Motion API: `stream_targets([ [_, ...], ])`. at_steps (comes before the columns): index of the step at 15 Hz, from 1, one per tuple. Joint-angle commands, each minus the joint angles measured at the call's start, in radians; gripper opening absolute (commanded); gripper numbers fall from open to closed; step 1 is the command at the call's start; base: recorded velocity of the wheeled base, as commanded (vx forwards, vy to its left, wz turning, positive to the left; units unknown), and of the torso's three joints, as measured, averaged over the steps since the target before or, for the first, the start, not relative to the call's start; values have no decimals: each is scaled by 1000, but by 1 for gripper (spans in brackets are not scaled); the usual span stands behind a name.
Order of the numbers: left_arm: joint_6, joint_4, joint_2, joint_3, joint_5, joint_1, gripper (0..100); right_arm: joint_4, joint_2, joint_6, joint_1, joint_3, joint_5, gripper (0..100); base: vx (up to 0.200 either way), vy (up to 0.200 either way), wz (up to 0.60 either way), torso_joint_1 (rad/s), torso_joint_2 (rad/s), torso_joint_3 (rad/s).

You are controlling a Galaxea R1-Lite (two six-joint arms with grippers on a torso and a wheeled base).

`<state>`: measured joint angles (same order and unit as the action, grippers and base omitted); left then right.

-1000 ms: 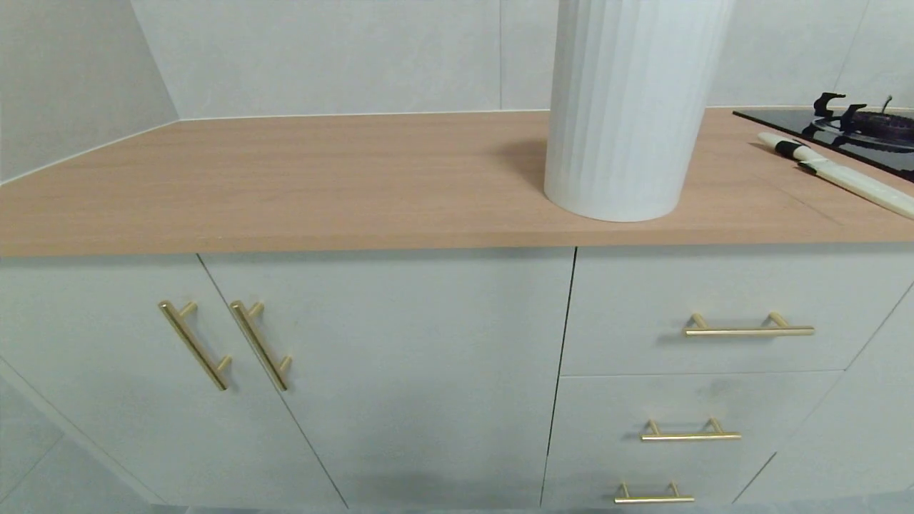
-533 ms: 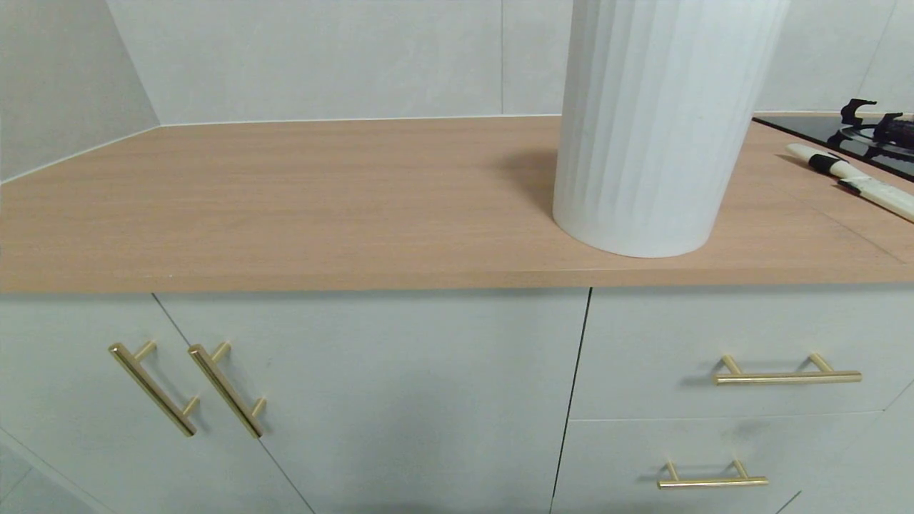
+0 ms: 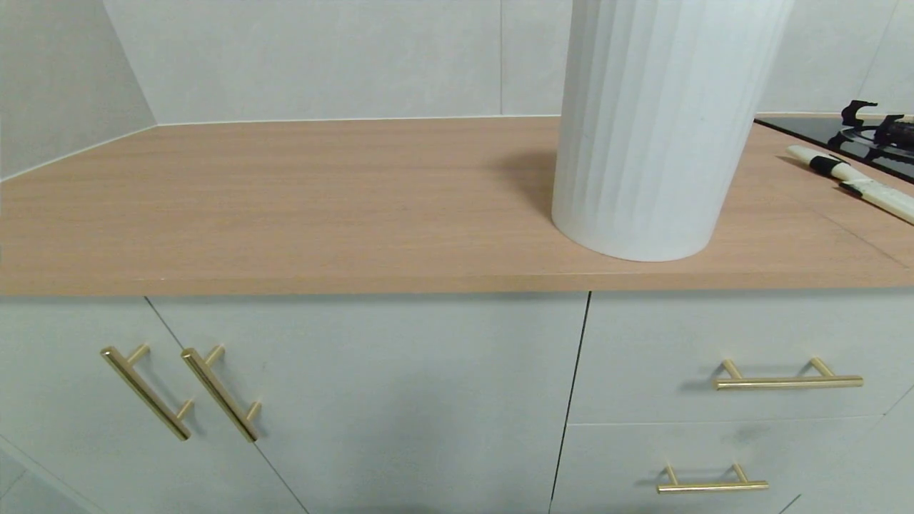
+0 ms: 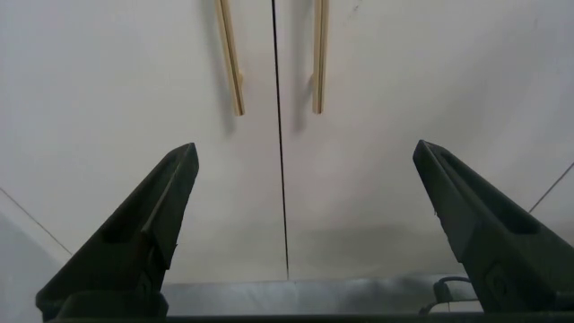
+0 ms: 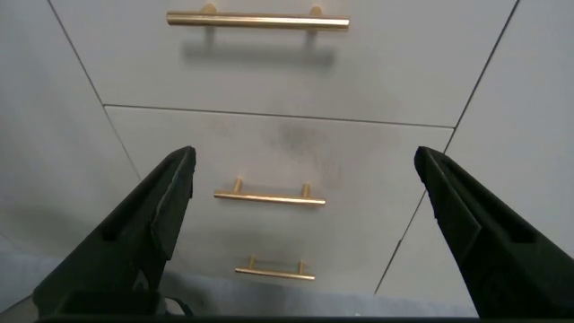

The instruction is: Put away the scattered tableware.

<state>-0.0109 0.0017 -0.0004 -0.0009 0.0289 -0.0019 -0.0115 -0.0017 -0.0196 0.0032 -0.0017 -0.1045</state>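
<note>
**Two open jaws, nothing picked up yet**

Both sets of jaws are spread wide and empty. Your left jaws face the double doors (image 4: 377,179) under the desk (image 3: 321,200), and your right jaws face the drawer stack (image 5: 287,152). The knife (image 3: 857,187) lies flat at the desk's right edge, just beside the hob (image 3: 875,135) and well apart from both arms. The white ribbed container (image 3: 664,128) stands upright near the front edge, right of middle.

You look to be at the approach step, before any grasp. Next, I judge, you should bring the right arm above the front edge and set its jaws across the knife's handle, away from the blade. Close there, then carry the knife to the container.
</note>
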Motion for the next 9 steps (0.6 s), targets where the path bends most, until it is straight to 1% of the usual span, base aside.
stream_targets([
  [1, -1, 0, 0, 1, 0, 0, 100, 1, 2, 0, 1, 0, 0, 100, 0, -200, 0, 2, 7, 7],
  [7, -1, 0, 0, 1, 0, 0, 100, 1, 2, 0, 1, 0, 0, 100, 0, -200, 0, 2, 3, 2],
  [9, -1, 0, 0, 1, 0, 0, 100, -1, 2, 0, 1, 0, 0, 100, 0, 0, 0, 0, 0, 0],
])
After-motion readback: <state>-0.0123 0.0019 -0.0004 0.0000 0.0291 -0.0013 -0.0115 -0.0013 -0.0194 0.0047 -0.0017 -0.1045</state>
